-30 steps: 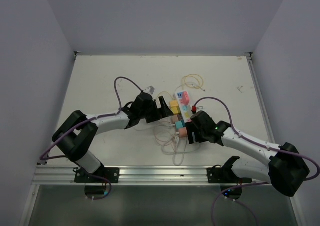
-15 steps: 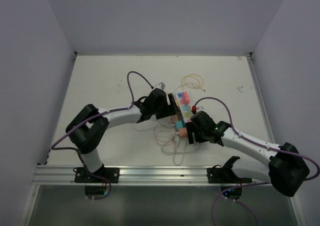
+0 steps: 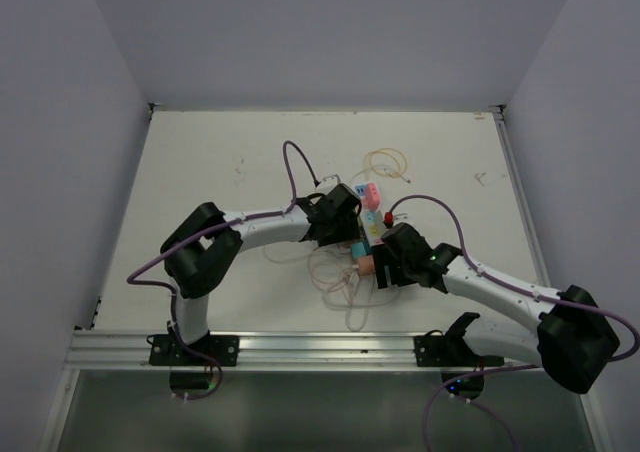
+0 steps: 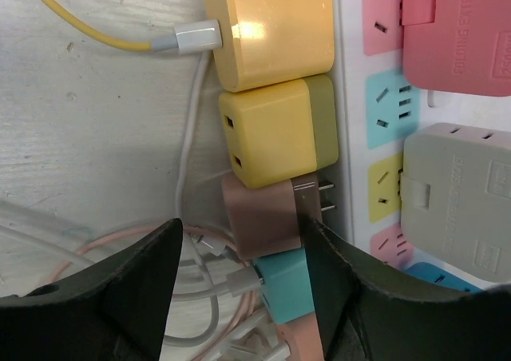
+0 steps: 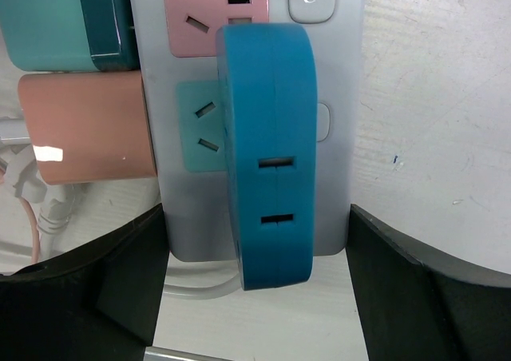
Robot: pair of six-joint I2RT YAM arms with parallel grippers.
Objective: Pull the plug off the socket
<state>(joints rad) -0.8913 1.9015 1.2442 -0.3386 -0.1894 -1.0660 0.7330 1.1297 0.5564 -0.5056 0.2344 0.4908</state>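
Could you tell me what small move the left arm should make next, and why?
Probably close the left gripper fully on the brown plug, then draw it straight away from the socket. Its fingers straddle that plug with a gap on one side, so the grip looks unfinished. The prongs show partly bared, and the right gripper clamps the socket's end.

A robotics lab cell: plain walls [image 3: 320, 32] enclose a white table [image 3: 200, 162].

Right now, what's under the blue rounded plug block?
The blue rounded plug block sits on the long white power strip; a teal outlet face peeks out beside it. Its rest and any prongs are covered.
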